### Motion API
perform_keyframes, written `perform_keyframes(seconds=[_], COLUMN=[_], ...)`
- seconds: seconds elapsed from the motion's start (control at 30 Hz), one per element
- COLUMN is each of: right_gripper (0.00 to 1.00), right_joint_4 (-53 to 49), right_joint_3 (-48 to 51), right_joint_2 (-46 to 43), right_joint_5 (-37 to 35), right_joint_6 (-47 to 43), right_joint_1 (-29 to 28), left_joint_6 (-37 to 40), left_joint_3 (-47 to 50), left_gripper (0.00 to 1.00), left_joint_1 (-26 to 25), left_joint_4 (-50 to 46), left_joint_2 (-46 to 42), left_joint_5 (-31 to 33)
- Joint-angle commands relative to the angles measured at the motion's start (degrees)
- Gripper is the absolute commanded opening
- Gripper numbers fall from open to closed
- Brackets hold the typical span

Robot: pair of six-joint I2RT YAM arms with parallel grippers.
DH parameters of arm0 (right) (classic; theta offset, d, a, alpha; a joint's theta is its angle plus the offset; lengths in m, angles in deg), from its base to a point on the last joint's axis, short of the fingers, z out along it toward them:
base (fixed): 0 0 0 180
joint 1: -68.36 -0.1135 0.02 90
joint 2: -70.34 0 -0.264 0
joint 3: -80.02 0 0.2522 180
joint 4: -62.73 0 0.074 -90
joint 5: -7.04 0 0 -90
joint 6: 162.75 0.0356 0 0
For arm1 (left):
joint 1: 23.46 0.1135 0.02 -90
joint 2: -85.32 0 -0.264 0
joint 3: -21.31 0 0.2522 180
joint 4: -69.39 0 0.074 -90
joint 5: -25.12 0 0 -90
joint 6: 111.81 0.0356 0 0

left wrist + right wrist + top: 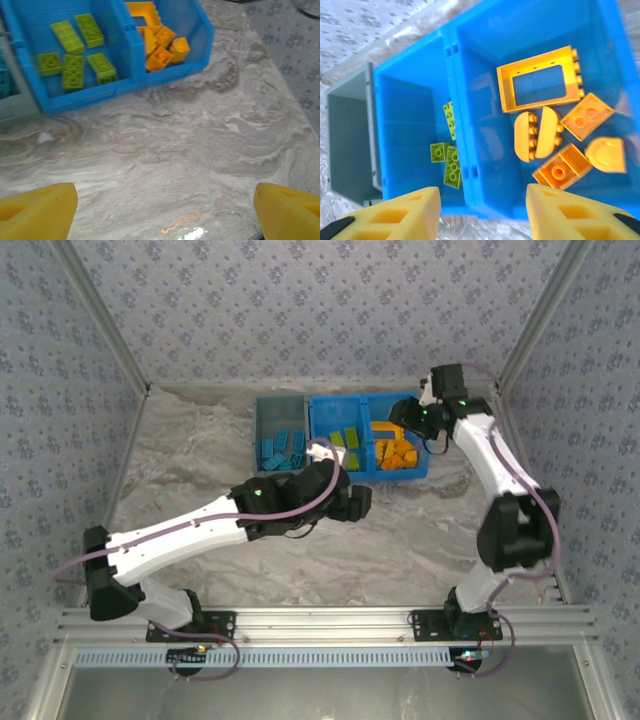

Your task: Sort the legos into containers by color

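Bench [200,145] lies under our left hand [165,210], spread wide and empty, near the bright blue bin [100,95]. Colours sit apart as sorting asks: lime legos [75,55] in one compartment, orange legos [540,135] in the other beneath our right hand [482,215], parted and empty; blue legos [283,448] in the grey-blue bin [280,412].

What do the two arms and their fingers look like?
The left arm and right arm have white shells, black joints and a small green light each. A purple cable runs along both. The left fingers and right fingers are blocky yellow wedges.
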Motion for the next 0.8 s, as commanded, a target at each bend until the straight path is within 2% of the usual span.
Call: perform_keyframes(seconds=[0.0, 0.07, 0.1, 0.2, 0.3, 0.33, 0.37, 0.43, 0.47, 0.53, 0.57, 0.63, 0.7, 0.77], right_gripper=[0.57, 0.66, 0.98, 1.00, 1.00, 1.00, 1.00, 1.00, 1.00, 1.00, 1.00, 1.00, 1.00, 1.00], right_joint_4=[0.35, 1.80, 1.14, -1.14, -1.23, -0.49, -0.14, -2.23, 0.00, 11.10, 15.25, 24.50, 32.43, 38.94], right_joint_3=[8.61, 14.15, 17.83, 25.65, 32.63, 34.86, 37.10, 40.79, 43.44, 49.55, 52.55, 58.29, 63.15, 65.98], right_joint_2=[-13.49, -21.22, -25.39, -36.54, -47.60, -51.00, -54.55, -57.53, -58.32, -59.43, -59.55, -58.92, -56.32, -52.89], right_joint_5=[-7.86, -12.33, -14.70, -20.45, -25.61, -27.17, -31.84, -44.53, -46.84, -46.73, -47.15, -47.94, -47.89, -46.01], right_joint_6=[-1.24, -1.60, -1.86, -2.82, -5.27, -6.00, -5.17, 0.84, -1.09, -10.43, -13.60, -19.07, -22.25, -22.49], right_joint_1=[-1.49, -2.93, -3.72, -4.41, -5.36, -5.75, -6.27, -6.44, -6.36, -6.21, -6.35, -6.30, -5.72, -4.03], left_joint_6=[-4.12, -5.55, -5.57, -3.42, 0.53, 1.12, -0.15, -6.11, -5.27, 9.68, 15.54, 24.53, 28.75, 29.13], left_joint_3=[2.65, 6.46, 9.23, 17.10, 23.08, 24.26, 25.27, 27.80, 30.90, 39.72, 43.44, 48.85, 53.55, 56.64], left_gripper=[0.92, 0.99, 0.99, 0.99, 0.99, 0.99, 0.99, 1.00, 1.00, 1.00, 0.99, 1.00, 1.00, 0.99], left_joint_1=[3.54, 7.66, 10.83, 20.71, 27.18, 28.48, 29.45, 30.03, 30.09, 30.36, 31.34, 35.34, 41.29, 47.02], left_joint_4=[-8.49, -11.03, -11.32, -10.06, -9.66, -10.20, -12.00, -16.04, -14.16, 1.19, 7.48, 17.98, 26.11, 30.93], left_joint_2=[-6.47, -10.83, -13.65, -23.08, -31.33, -32.79, -33.99, -34.69, -35.38, -37.94, -39.09, -40.11, -39.30, -36.75], left_joint_5=[4.41, 3.80, 2.53, -1.76, 2.21, 5.01, 10.23, 25.09, 31.51, 37.17, 38.05, 35.04, 29.30, 24.76])
